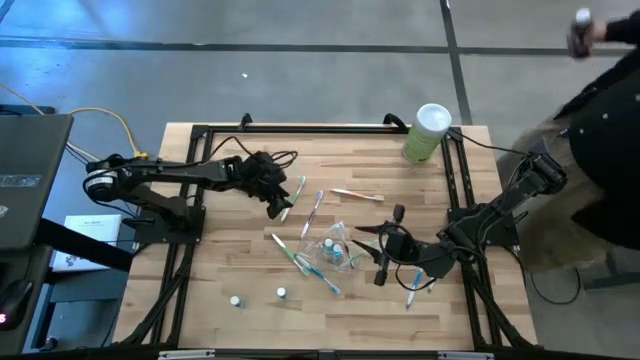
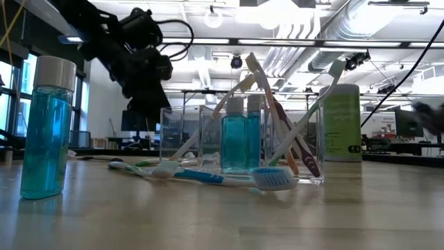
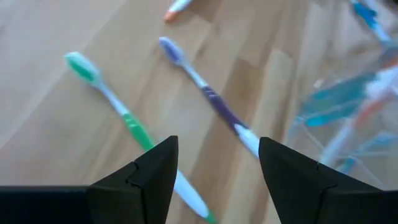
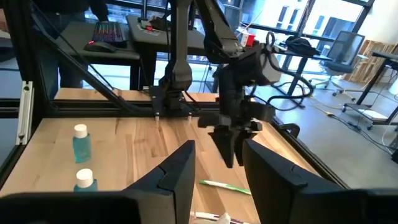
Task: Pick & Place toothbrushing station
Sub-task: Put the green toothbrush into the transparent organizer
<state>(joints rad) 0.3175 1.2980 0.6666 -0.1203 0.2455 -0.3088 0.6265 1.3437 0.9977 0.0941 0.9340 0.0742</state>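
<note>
A clear plastic cup stands mid-table with small teal bottles and several toothbrushes leaning in it. More toothbrushes lie loose around it: a green one, a purple one, a pink one and blue ones. My left gripper hovers open over the green and purple brushes, touching nothing. My right gripper is open and empty just right of the cup and points toward the table's left edge.
A tall pale-green canister with a white lid stands at the far right. Two small teal bottles stand near the front edge. A blue toothbrush lies by the right arm. A person stands beyond the table's right corner.
</note>
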